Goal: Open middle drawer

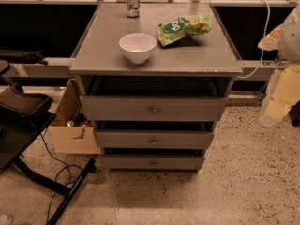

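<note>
Grey desk [206, 55] with three stacked drawers, carrying a white bowl [137, 46], a green snack bag [183, 28] and a can [132, 2]. The middle drawer [187, 139] lies at lower centre of the frame, between its two neighbours. The pincer [281, 96] stands at the right edge, well apart from it, and is open.

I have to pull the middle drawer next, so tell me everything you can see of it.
The middle drawer shows a wide, shallow grey front, wood-like, plain and flat, with one small round metal knob at its centre. It sits level between the top drawer and the bottom drawer, under the grey tabletop, with a dark gap above it. It looks pushed in. Nothing touches it; the gripper is in view at the right edge.
</note>
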